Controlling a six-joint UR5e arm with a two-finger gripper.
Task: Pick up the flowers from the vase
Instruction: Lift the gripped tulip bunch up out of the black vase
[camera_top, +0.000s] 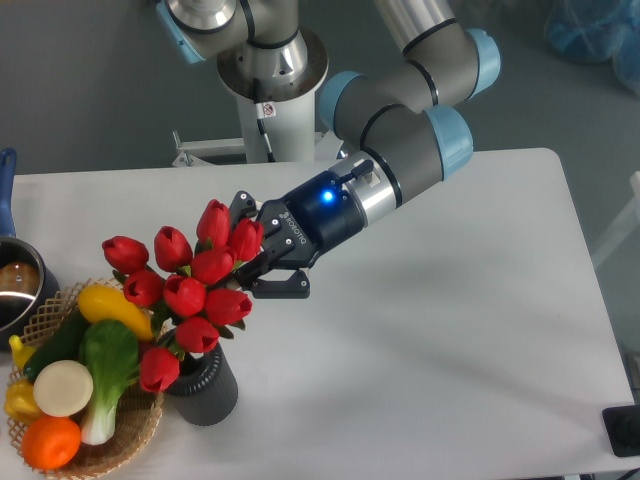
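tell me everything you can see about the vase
The vase is a short dark grey cylinder with fine ribbed sides, matte, maybe plastic. It stands upright on the white table near the front left, right beside the wicker basket of toy vegetables; whether they touch is unclear. Its mouth is hidden by the red tulips and green stems standing in it. The gripper is up among the blooms, not touching the vase.

Silver arm (400, 150), light-blue joint caps, black tool (268, 255), blue LED.
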